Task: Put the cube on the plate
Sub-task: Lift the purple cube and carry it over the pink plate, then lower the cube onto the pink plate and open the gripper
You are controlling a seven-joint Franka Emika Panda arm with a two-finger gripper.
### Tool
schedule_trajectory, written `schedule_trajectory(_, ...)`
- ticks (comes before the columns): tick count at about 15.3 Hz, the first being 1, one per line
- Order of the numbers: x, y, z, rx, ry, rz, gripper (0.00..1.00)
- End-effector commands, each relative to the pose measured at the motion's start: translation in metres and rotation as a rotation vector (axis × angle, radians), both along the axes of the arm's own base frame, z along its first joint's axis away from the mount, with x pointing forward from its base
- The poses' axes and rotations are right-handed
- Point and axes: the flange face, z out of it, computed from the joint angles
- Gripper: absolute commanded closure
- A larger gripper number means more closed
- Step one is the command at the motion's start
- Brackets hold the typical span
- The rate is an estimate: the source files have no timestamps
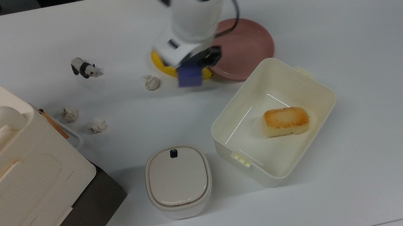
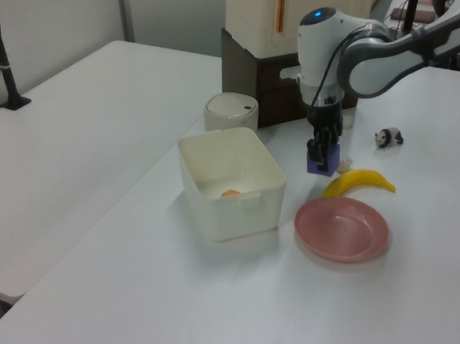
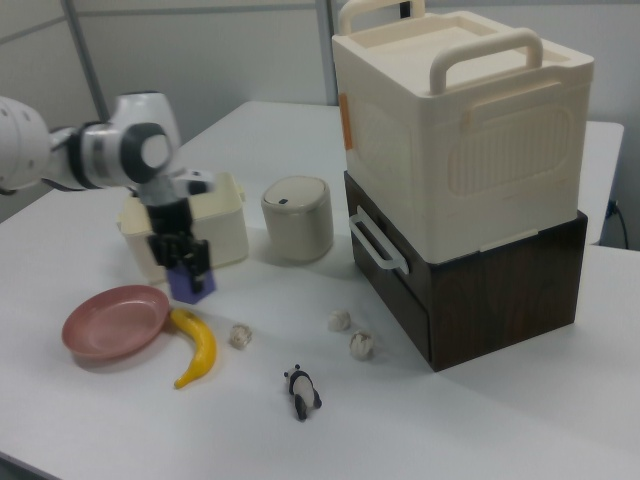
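Top view, gripper: the gripper (image 1: 194,67) hangs under the white arm (image 1: 192,13), its fingers clamped on the cube (image 1: 190,77), which is raised off the table (image 1: 356,44).
Top view, cube: blue-purple, in front of the banana (image 1: 159,65) and just off the plate's edge on the top view's left.
Top view, plate: the pink plate (image 1: 247,45) is bare where it can be seen; the arm hides part of its rim on the top view's left.
Top view, tub: the cream tub (image 1: 319,90) sits just below the plate, with a golden-brown bread block (image 1: 286,120) inside.
Top view, other things: a lidded bin (image 1: 178,180), a panda figure (image 1: 84,68), three crumpled paper balls, one of them (image 1: 151,82) near the cube, and a cream box (image 1: 0,169) at the top view's left.

Left view, gripper: the gripper (image 2: 324,151) points down and grips the cube (image 2: 326,160) clear of the table (image 2: 101,90).
Left view, cube: above the banana's (image 2: 361,182) end, behind the plate (image 2: 342,229) and not over it.
Left view, tub: the tub (image 2: 229,184) stands on the left view's left of the plate.

Right view, gripper: the gripper (image 3: 186,262) clasps the cube (image 3: 190,283) from above.
Right view, cube: in the air between the tub (image 3: 225,225) and the banana (image 3: 197,346), at the plate's (image 3: 115,322) side on the right view's right.
Right view, other things: the bin (image 3: 297,217), the panda (image 3: 301,391) and the box (image 3: 460,130) stacked on a dark brown case (image 3: 480,300).
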Motion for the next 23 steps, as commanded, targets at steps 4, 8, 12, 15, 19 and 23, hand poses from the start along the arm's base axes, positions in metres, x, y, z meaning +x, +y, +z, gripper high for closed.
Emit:
schedule_trajectory(4, -0.035, 0.08, 0.003, -0.031, 0.031, 0.043, 0.9)
schedule_trajectory(8, -0.053, 0.114, 0.0, -0.051, 0.058, 0.078, 0.9)
schedule_trajectory(12, -0.065, 0.129, -0.002, -0.064, 0.089, 0.108, 0.57)
schedule_trajectory(15, -0.065, 0.127, -0.003, -0.069, 0.097, 0.104, 0.05)
schedule_trajectory(19, -0.064, 0.126, -0.001, -0.067, 0.095, 0.102, 0.0)
schedule_trajectory(23, -0.062, 0.119, 0.002, -0.072, 0.099, 0.093, 0.0)
